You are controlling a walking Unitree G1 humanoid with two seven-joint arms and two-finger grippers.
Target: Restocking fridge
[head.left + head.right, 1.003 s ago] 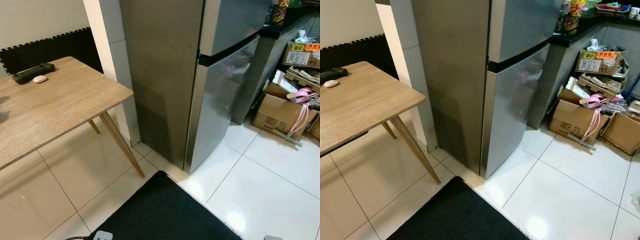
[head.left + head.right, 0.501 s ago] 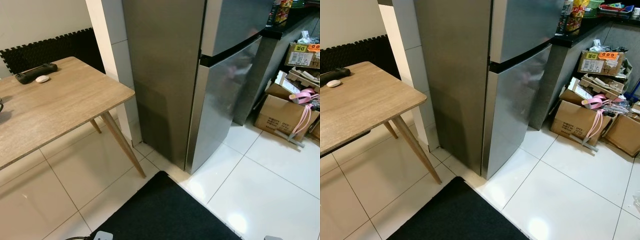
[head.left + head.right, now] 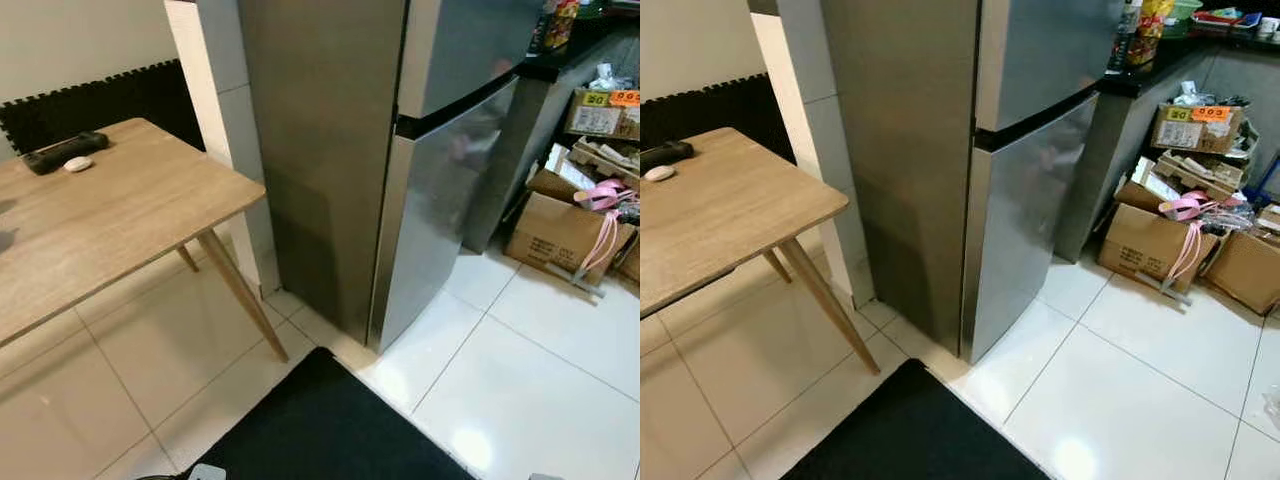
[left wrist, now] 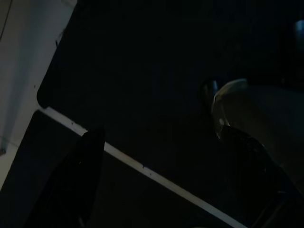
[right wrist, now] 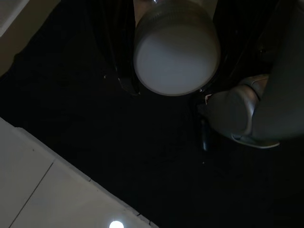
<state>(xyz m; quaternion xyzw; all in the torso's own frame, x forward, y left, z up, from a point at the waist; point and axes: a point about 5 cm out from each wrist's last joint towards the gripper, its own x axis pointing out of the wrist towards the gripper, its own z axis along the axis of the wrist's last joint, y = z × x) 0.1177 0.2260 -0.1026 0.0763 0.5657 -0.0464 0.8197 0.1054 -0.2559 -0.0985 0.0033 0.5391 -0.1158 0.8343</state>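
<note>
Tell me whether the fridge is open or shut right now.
Shut. Both steel doors of the fridge sit flush with the cabinet, with just a thin dark seam between upper and lower door.

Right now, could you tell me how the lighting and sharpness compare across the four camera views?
Left and right eye views: evenly lit, slightly soft, with ceiling-light glare on the white floor tiles and a dull sheen on the fridge door. Left wrist view: very dark, the left gripper barely outlined over the black mat. Right wrist view: dim, but the pale round container in the right gripper shows clearly.
</note>
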